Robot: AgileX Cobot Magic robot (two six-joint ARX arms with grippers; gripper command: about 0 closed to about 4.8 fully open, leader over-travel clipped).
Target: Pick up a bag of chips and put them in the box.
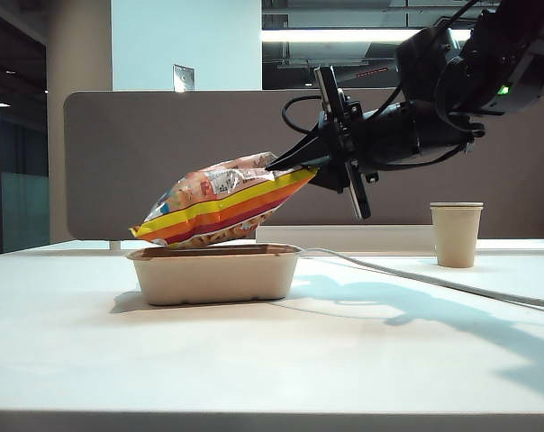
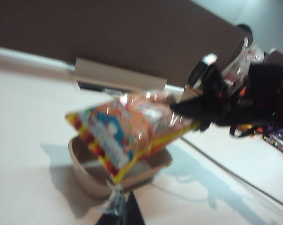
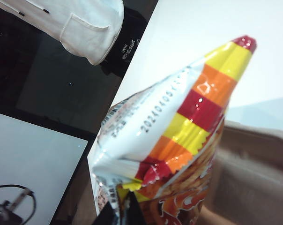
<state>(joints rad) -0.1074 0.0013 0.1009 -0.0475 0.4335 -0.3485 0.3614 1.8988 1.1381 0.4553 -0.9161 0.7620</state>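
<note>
The bag of chips (image 1: 220,203), orange with yellow and red stripes, hangs tilted in the air just above the box (image 1: 213,273). The box is a shallow beige tray on the white table. My right gripper (image 1: 294,163) is shut on the bag's upper right end. In the right wrist view its dark fingers (image 3: 127,212) pinch the sealed edge of the bag of chips (image 3: 179,126), with the box (image 3: 256,171) below. The left wrist view is blurred and shows the bag of chips (image 2: 127,131) over the box (image 2: 92,183). Only a dark tip of my left gripper (image 2: 125,212) shows, so its jaws cannot be read.
A tall beige paper cup (image 1: 456,233) stands on the table to the right. A grey cable (image 1: 416,275) runs across the table from behind the box toward the right edge. A brown partition (image 1: 164,153) closes the far side.
</note>
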